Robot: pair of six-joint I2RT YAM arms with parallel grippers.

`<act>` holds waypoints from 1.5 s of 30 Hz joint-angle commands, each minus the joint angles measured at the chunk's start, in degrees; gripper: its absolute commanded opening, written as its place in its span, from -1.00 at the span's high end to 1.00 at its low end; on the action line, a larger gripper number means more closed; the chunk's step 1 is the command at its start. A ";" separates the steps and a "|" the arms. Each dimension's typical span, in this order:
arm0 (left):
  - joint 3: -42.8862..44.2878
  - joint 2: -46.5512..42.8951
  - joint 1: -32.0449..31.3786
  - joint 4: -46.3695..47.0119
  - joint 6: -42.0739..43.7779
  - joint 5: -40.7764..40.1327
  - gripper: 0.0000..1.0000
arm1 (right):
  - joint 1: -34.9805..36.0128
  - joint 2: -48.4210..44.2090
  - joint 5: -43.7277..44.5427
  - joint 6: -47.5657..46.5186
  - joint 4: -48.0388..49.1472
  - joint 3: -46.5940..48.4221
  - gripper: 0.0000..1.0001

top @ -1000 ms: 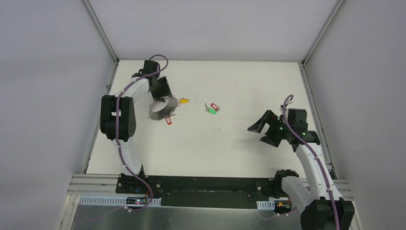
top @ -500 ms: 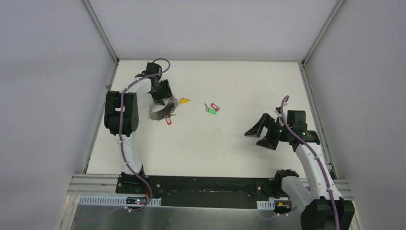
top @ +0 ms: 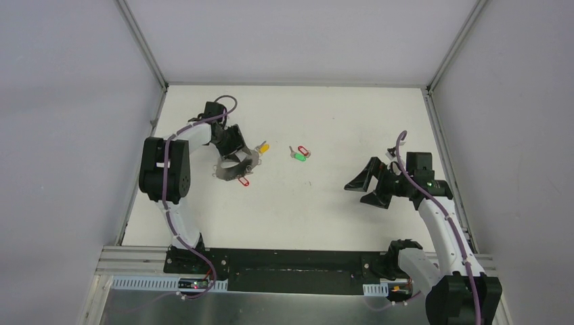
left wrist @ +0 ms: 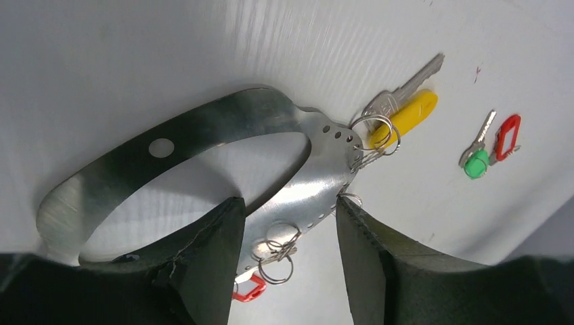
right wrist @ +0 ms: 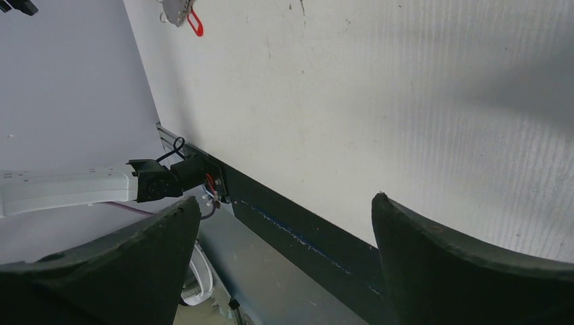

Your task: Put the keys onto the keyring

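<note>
At ten o'clock on the table (top: 304, 217), the left hand (left wrist: 288, 210) grips the keyring (left wrist: 203, 125) carrying the yellow-tagged key (left wrist: 406, 112) and one red-tagged key (left wrist: 247, 291), while two loose keys (top: 300, 154) lie unthreaded toward twelve o'clock and the right hand (top: 360, 193) hangs open.

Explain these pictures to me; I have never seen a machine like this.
Two robot arms stand bolted at the near edge of a white table. One picture looks down from above; the other two come from a camera on each wrist. The left fingers grip the keyring, a wide grey metal band bent into a loop. A yellow-tagged key and a red-tagged key already hang from it. Two loose keys, tagged green and red, lie on the table. The right fingers are open and hold nothing.
</note>
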 commanded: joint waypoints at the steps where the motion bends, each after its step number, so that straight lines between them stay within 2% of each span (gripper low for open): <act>1: -6.91 -3.37 -2.36 -2.16 -3.51 2.26 -0.08 | -0.25 1.14 -1.98 -0.71 1.67 3.48 -1.00; 13: -24.40 -12.07 -20.90 4.99 -16.43 2.43 -0.08 | -0.25 5.44 -1.44 -0.76 1.86 7.00 -1.00; 17: -23.93 -11.82 -29.05 5.71 -19.43 2.83 -0.08 | -0.25 6.32 -0.26 -1.37 0.53 7.65 -1.00; 22: -18.32 -10.23 -37.43 7.39 -21.02 3.94 -0.08 | -0.25 8.10 2.43 -3.11 -2.03 8.37 -1.00; 28: -14.38 -16.33 -37.74 8.83 -19.40 1.18 -0.15 | 0.63 9.14 1.09 -3.32 -2.22 6.91 -0.98; 32: -14.92 -21.08 -34.74 7.87 -18.70 1.22 -0.17 | 3.15 9.49 0.87 -2.03 -0.48 4.97 -0.96; 39: -23.52 -30.19 -26.21 -1.23 -16.43 -1.38 -0.14 | 11.08 13.01 4.02 0.94 3.71 2.85 -0.89; 45: -29.84 -36.27 -25.14 -9.37 -15.23 -5.09 -0.13 | 20.41 19.33 6.74 3.96 7.76 2.15 -0.76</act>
